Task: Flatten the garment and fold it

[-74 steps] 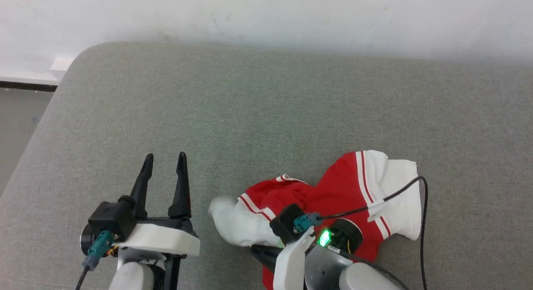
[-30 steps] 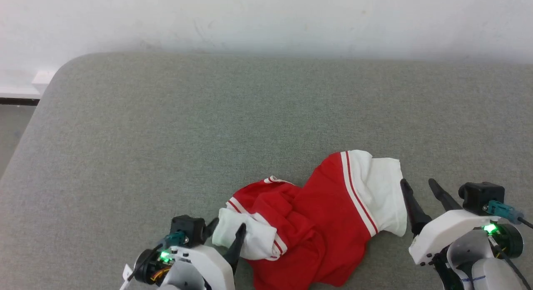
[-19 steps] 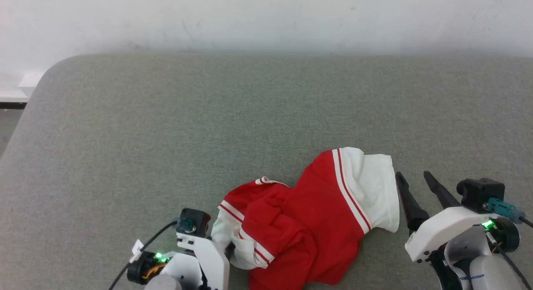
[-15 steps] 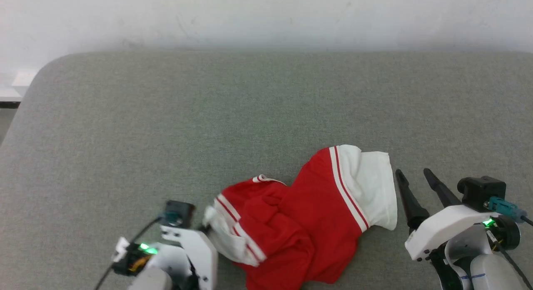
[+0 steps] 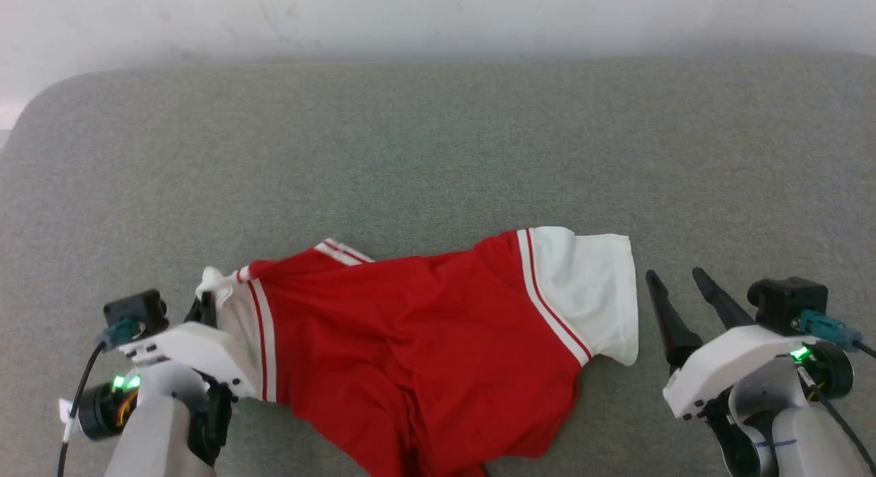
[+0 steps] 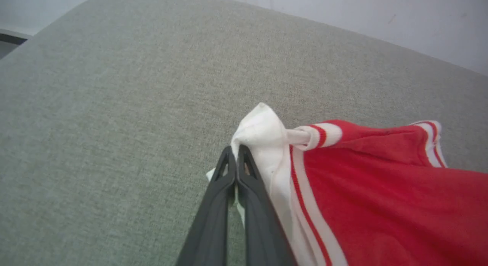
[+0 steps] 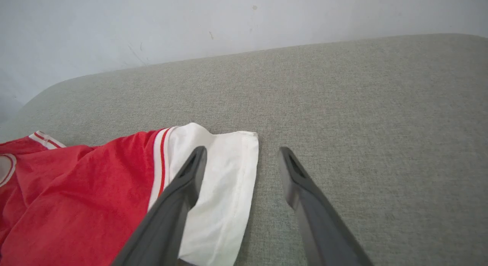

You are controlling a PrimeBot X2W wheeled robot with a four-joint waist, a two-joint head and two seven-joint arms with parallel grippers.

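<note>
The garment (image 5: 410,340) lies rumpled on the grey padded surface (image 5: 438,155), low in the head view, plain red cloth uppermost and drawn out sideways between the two arms. The left gripper (image 6: 236,153) is closed tight on the bunched white sleeve (image 6: 263,132) at that end; how much cloth sits between the fingers is hard to judge. The right gripper (image 5: 674,277) stands with fingers spread, holding nothing, just beside the other white sleeve (image 5: 588,292).

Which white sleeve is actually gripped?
The sleeve on the robot's left: the left gripper is shut on it. The other sleeve lies free beside the open right gripper.
</note>
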